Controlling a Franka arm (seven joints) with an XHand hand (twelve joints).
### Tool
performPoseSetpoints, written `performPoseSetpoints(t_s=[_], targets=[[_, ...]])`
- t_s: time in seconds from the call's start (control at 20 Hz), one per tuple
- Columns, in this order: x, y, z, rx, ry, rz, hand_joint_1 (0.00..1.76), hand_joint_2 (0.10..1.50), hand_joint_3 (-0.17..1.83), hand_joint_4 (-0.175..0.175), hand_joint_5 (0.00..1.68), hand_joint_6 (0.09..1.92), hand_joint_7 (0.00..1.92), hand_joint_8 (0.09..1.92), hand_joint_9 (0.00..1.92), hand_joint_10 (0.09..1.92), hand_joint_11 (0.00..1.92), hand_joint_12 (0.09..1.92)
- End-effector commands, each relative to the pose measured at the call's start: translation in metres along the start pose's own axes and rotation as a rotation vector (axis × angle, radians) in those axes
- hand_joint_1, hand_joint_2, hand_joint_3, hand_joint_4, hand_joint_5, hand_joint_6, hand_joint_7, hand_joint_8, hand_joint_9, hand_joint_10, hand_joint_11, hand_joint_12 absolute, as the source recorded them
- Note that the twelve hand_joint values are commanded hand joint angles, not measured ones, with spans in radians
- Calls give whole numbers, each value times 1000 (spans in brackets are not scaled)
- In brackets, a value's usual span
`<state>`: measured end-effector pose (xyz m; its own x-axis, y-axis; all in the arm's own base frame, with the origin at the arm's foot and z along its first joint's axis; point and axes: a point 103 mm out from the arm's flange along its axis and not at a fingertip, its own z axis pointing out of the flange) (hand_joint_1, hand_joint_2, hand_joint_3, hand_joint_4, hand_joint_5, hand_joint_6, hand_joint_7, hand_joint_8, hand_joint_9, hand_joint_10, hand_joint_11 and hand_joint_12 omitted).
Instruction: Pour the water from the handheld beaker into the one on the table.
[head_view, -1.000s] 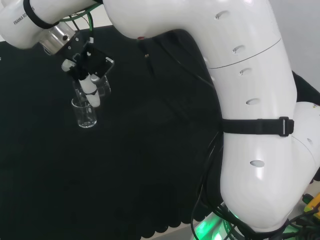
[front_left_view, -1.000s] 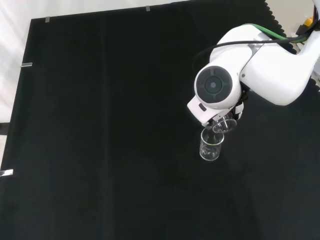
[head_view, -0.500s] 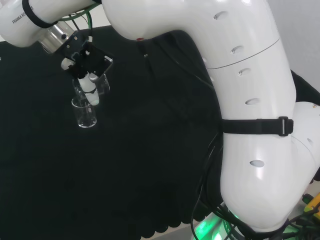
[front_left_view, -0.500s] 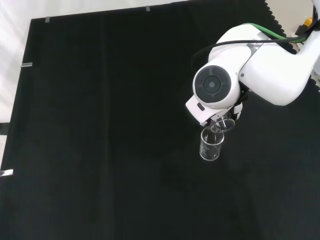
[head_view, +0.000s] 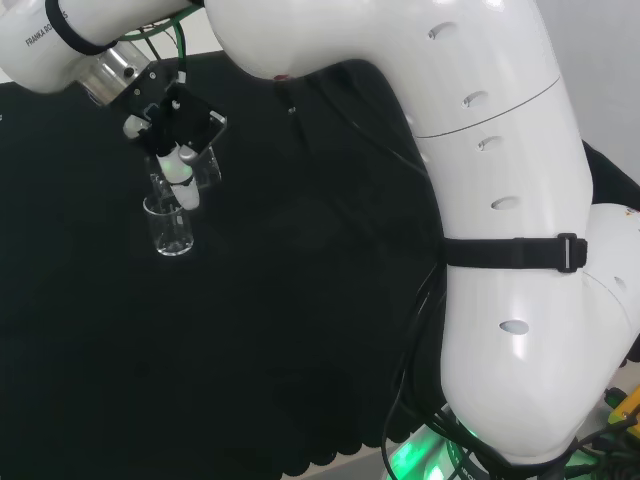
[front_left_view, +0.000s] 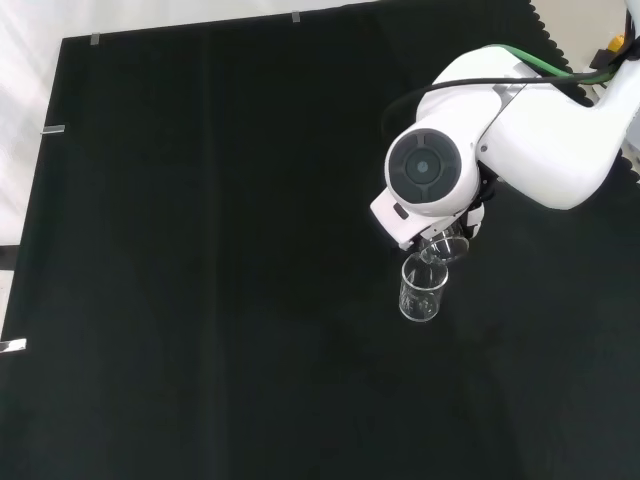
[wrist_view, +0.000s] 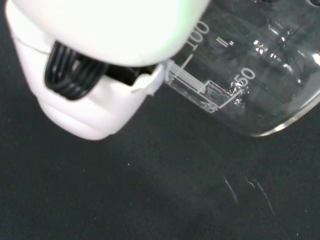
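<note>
A clear glass beaker (head_view: 170, 228) stands upright on the black cloth (head_view: 300, 330); the front view shows this standing beaker (front_left_view: 422, 292) just below the arm's grey-capped link. Above it my hand (head_view: 178, 135) is shut on a second clear beaker (head_view: 203, 170), tilted with its lip over the standing one. In the front view the held beaker (front_left_view: 447, 248) peeks out under the link, right at the standing beaker's rim. In the wrist view a white finger (wrist_view: 85, 107) curls against the held beaker (wrist_view: 250, 85), which lies on its side. Whether either beaker holds water I cannot tell.
The arm's big white links (head_view: 480, 200) fill the head view's right side. In the front view the grey-capped link (front_left_view: 425, 170) stands over the hand. Black cloth (front_left_view: 200, 250) stretches bare to the left and below the beakers, with its scalloped edge (head_view: 330, 450) near the arm's base.
The hand has moved slightly sideways and turned a little with the held beaker; the standing beaker has not moved.
</note>
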<state>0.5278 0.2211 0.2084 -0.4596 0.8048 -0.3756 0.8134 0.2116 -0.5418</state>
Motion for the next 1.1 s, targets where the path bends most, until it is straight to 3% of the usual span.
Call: performPoseSetpoints(t_s=[0.05, 0.2, 0.5, 1.1], targets=[[-13, -4, 3, -4, 21, 0, 1329, 508, 862, -175, 1344, 598, 1411, 562, 1666, 483, 1303, 669], [-20, -8, 4, -18, 117, -10, 1329, 508, 862, -175, 1344, 598, 1411, 562, 1666, 484, 1303, 669], [-37, -14, 9, -40, 214, -19, 1329, 508, 862, -175, 1344, 598, 1411, 562, 1666, 485, 1303, 669], [-72, -29, 26, -155, 480, -30, 1329, 508, 863, -175, 1344, 599, 1411, 563, 1665, 488, 1303, 669]])
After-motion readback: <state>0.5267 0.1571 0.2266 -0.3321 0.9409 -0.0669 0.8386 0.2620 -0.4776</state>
